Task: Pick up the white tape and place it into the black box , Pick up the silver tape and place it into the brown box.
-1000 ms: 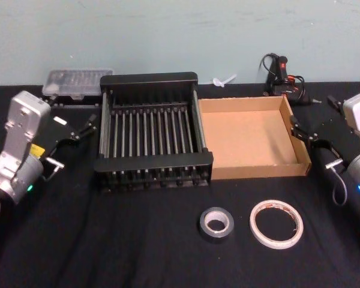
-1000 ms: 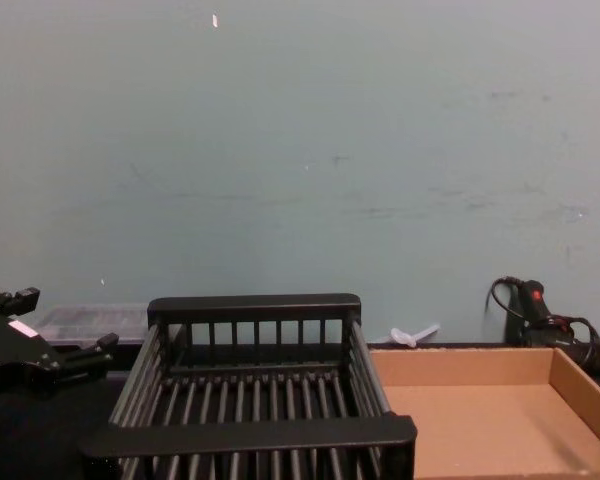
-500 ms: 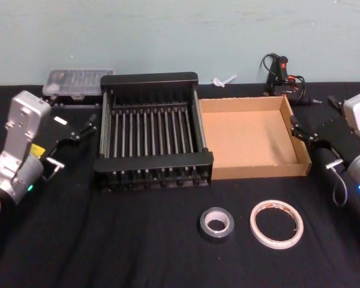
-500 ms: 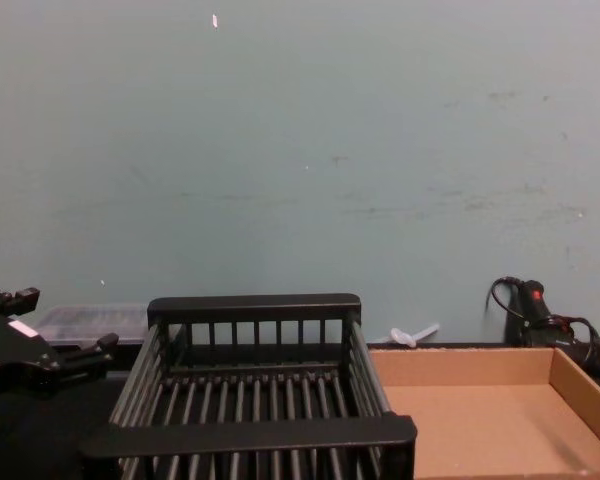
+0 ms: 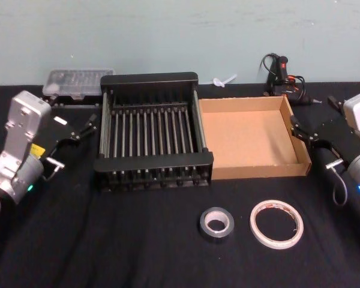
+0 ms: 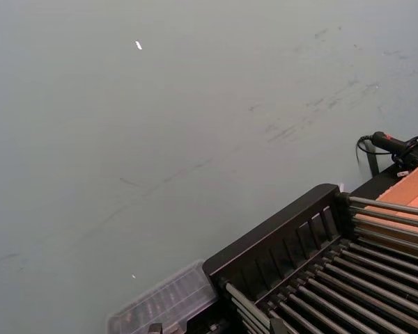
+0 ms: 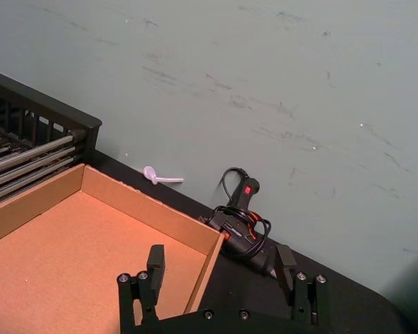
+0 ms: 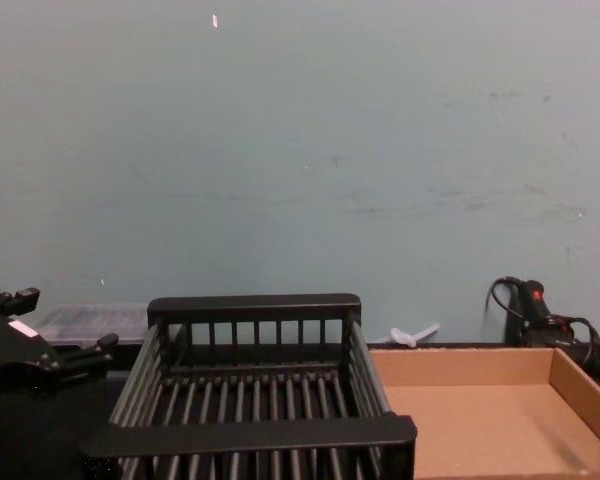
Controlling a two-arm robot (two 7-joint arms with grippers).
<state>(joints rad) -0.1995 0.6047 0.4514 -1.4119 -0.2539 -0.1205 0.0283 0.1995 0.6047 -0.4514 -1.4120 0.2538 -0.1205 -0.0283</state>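
Observation:
The white tape (image 5: 276, 223) lies flat on the black cloth at the front right. The silver tape (image 5: 216, 224) lies just left of it, apart from it. Behind them stand the black box (image 5: 153, 162) and, touching its right side, the brown box (image 5: 261, 171); nothing lies in either. My left gripper (image 5: 75, 120) hovers open left of the black box (image 8: 252, 435). My right gripper (image 5: 315, 117) hovers open at the brown box's right wall, and the right wrist view shows its fingers (image 7: 155, 261) spread wide over the brown box (image 7: 209, 243) corner. Both grippers hold nothing.
A clear plastic case (image 5: 78, 81) sits behind the black box's left corner. A black glue gun with cables (image 5: 282, 75) lies behind the brown box, with a small white plastic piece (image 5: 223, 80) near the wall. The wall closes the table's far edge.
The right arm and the left gripper have stayed still. Tapes and boxes have not moved.

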